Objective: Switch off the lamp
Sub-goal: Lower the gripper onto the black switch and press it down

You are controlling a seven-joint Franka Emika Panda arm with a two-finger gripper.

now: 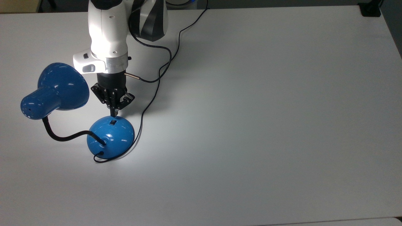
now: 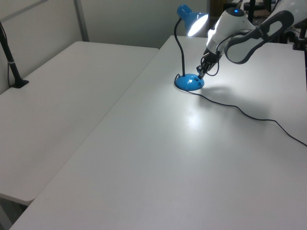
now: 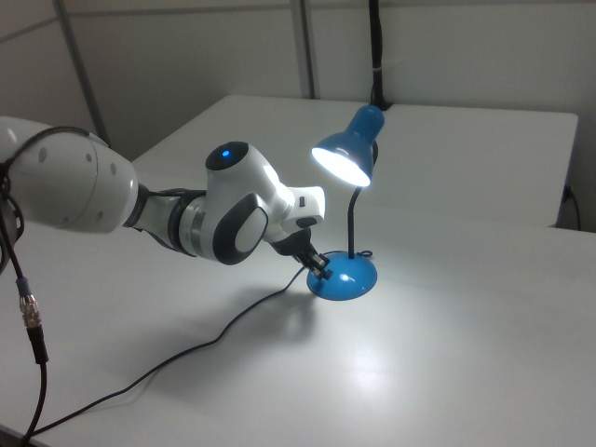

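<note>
Lamp (image 1: 62,103) stood on the white table (image 1: 251,125), near the top view's left edge, its round blue base (image 1: 110,137) well lit and its shade (image 3: 345,154) still glowing in the right view, so the light was on and the task was not yet done. The thin black cord (image 1: 147,106) curled away from the base toward the top view's upper edge.

The step in hand looked like the final approach to the switch (image 1: 112,121), a small dark rocker on the upper part of the base in the top view. The gripper (image 1: 113,115) hung tip-down directly over it, the tip at the edge of the rocker; whether it already touched could not be told. The jaws were pressed together into a single narrow point and held nothing.

Judging from this, the next move called for a short, straight push down on the rocker, kept light and centred, since the domed base is glossy and a slanted push might slide off or shove the whole thing along the table.
</note>
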